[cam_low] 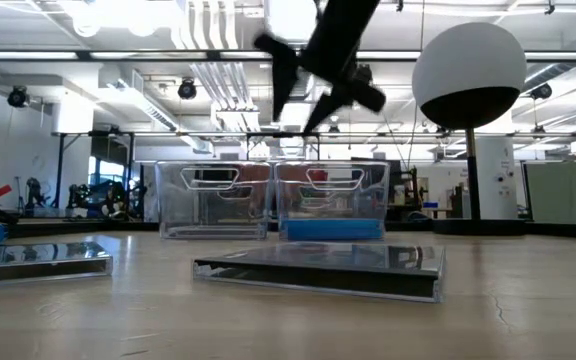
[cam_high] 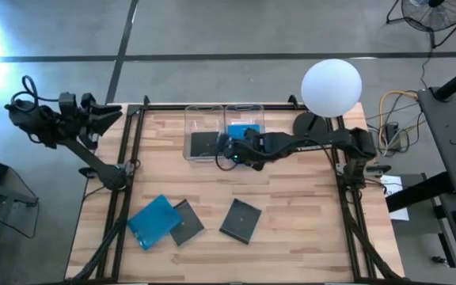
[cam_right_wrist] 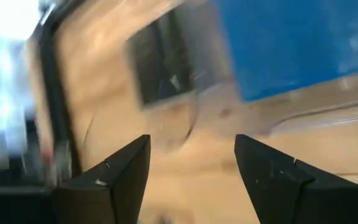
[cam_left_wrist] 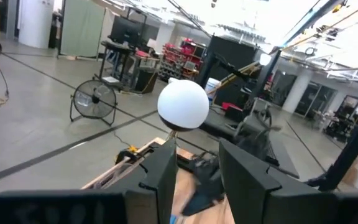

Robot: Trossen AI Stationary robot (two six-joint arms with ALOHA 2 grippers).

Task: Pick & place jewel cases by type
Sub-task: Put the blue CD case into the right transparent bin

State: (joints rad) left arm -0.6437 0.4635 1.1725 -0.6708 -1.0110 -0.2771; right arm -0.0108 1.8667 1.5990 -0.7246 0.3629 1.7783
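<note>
Two clear bins stand side by side at the table's far middle. The left bin [cam_high: 204, 131] holds a dark jewel case [cam_high: 205, 144]. The right bin [cam_high: 245, 119] holds a blue jewel case [cam_high: 244, 131], which also shows in the low view [cam_low: 333, 228]. A blue case [cam_high: 153, 220] and two dark cases [cam_high: 185, 224] [cam_high: 241, 219] lie flat on the table near the front. My right gripper [cam_high: 226, 152] hovers open and empty above the bins' near edge; it also shows in its wrist view [cam_right_wrist: 191, 168] and the low view [cam_low: 303, 100]. My left gripper [cam_high: 108, 115] is open and empty beyond the table's far left corner.
A lamp with a white ball shade [cam_high: 332, 85] stands at the table's far right, close behind my right arm. Black frame rails [cam_high: 125, 182] run along the table's left and right sides. Bare wood lies between the bins and the front cases.
</note>
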